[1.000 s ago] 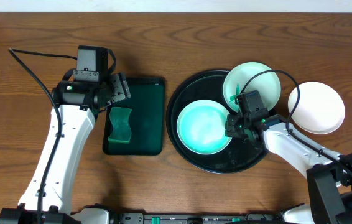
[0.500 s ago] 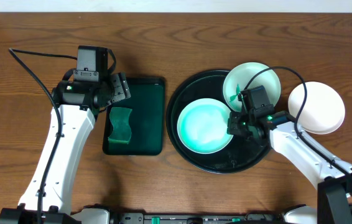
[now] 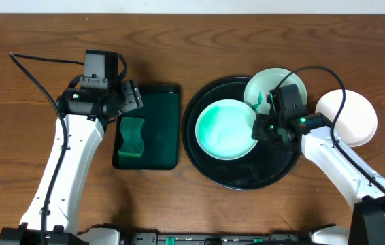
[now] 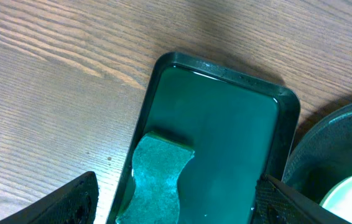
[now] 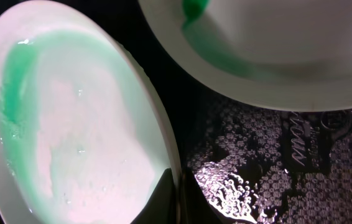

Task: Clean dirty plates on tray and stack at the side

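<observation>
On the right half of the tabletop (image 3: 179, 204), you will find the round black tray (image 3: 240, 175). The pale mint plate (image 3: 221, 129) occupies its left part, and the right fingers (image 3: 259, 129) are clamped on this plate's right rim. The plate is raised off the tray. Further left, the sponge (image 3: 132, 136) lies in the near-left part of the green rectangular tray (image 3: 160, 116). The white plate (image 3: 350, 117) rests on the tabletop just beside the black tray, toward the right edge. The left fingers (image 3: 131, 95) stand wide apart, holding nothing, over the green rectangular tray's far-left corner. Farthest, the smudged plate (image 3: 260, 85) sits at the black tray's far rim.
</observation>
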You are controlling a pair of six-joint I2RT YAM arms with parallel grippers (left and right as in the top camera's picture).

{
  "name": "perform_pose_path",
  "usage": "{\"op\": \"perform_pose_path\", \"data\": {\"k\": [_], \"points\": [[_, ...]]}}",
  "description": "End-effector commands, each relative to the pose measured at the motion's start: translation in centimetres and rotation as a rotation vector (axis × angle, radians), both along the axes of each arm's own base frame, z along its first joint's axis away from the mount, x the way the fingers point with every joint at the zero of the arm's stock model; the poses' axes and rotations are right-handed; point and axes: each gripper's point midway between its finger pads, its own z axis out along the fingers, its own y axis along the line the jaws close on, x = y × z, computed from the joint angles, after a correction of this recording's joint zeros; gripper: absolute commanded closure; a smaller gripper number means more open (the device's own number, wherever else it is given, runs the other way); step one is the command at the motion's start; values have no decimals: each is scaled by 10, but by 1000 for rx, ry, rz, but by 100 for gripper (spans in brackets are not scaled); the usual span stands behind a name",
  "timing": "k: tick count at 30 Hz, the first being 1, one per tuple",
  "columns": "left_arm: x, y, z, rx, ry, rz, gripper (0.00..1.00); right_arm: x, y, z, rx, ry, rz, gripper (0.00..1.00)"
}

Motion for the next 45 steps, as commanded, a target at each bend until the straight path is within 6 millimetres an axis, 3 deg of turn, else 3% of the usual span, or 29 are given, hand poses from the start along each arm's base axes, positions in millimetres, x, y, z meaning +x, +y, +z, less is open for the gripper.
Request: {"op": "perform_pose_path", "data": {"k": [1, 9, 15, 21, 29, 39, 45], "points": [[1, 2, 1, 3, -1, 6, 19, 14, 5, 26, 37, -55, -3, 99], [1, 2, 1, 4, -1, 6, 19, 29, 15, 53, 50, -97, 10, 99], [1, 2, 1, 3, -1, 6, 18, 44, 51, 62, 68, -124, 66, 99], [1, 2, 1, 4, -1, 6, 18, 66, 100, 53, 61, -214, 99, 99], [1, 2, 1, 3, -1, 6, 19, 80, 141, 43, 8, -351, 98, 99], [1, 2, 1, 4, -1, 6, 18, 88, 171, 64, -70, -552, 168, 99], [1, 2, 1, 4, -1, 6, 18, 91, 178, 80, -184, -680, 242, 99]]}}
